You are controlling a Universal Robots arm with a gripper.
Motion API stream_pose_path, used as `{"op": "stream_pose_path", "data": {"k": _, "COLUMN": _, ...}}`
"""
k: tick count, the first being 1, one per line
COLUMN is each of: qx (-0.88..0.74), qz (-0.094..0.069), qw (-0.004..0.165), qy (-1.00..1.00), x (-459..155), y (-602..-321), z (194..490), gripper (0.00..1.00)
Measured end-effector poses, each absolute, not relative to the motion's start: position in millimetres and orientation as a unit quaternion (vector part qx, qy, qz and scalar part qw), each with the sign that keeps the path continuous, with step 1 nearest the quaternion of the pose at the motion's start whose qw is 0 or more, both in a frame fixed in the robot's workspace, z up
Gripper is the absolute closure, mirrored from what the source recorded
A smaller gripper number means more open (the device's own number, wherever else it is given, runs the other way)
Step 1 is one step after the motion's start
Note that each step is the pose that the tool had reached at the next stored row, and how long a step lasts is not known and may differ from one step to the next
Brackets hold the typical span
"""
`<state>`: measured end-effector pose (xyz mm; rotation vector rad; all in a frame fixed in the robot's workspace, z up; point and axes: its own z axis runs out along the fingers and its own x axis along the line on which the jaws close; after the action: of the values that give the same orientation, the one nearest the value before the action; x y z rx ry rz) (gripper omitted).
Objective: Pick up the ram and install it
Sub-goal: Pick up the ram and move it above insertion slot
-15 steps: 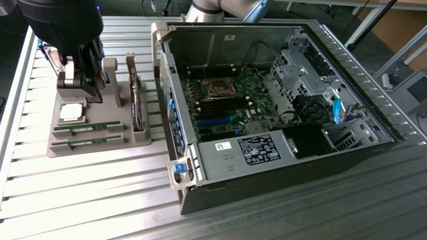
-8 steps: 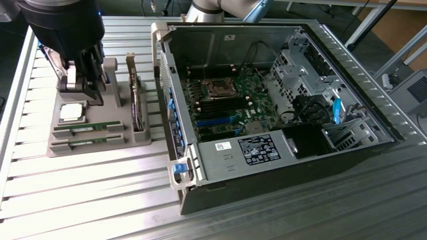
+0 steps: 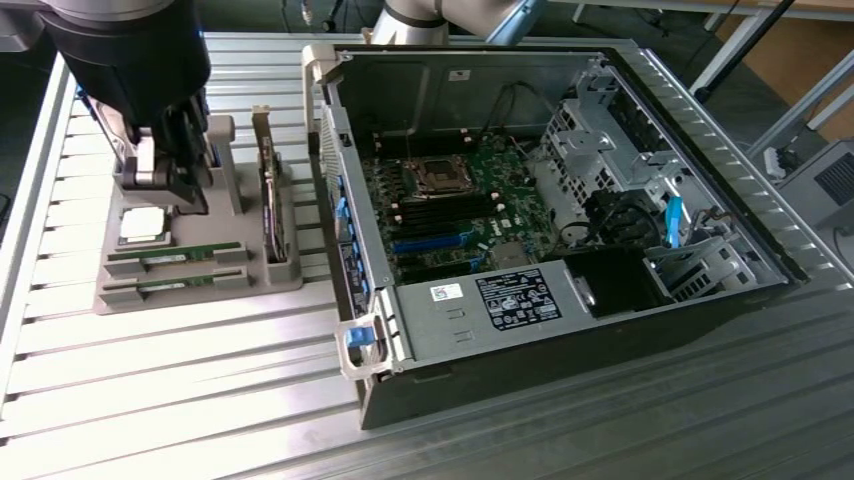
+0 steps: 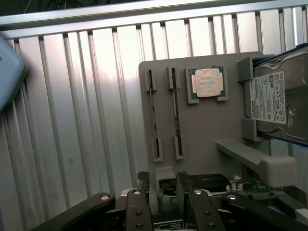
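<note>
Two alike green ram sticks stand on edge in slots of a grey holder tray [image 3: 127, 300]: one [image 3: 176, 255] [image 4: 176, 113] nearer the CPU, its twin [image 3: 174, 283] [image 4: 152, 115] on the outer side. I cannot tell which of them is the task's ram. My gripper [image 3: 171, 200] [image 4: 162, 180] hangs open above the tray's back part, near the CPU [image 3: 144, 226] [image 4: 208, 83], and holds nothing. It is apart from both sticks. The open PC case [image 3: 561, 330] lies on the exterior view's right, with its motherboard [image 3: 447, 205] exposed.
An expansion card [image 3: 276, 215] [image 4: 276, 98] stands upright in the tray beside the sticks. The case's wall [image 3: 334, 190] rises close to the tray. A power supply [image 3: 514, 300] and drive cages [image 3: 601, 140] fill parts of the case. Slatted metal table [image 3: 174, 400] lies all around.
</note>
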<state>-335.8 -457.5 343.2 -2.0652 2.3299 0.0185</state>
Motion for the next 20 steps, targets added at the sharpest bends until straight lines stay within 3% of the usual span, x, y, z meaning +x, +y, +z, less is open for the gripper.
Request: {"op": "stream_pose_path", "data": {"k": 20, "qx": -0.663, "qz": 0.006, "qw": 0.014, "qy": 0.748, "x": -335.8, "y": -458.4, "z": 333.2, "gripper": 0.65}}
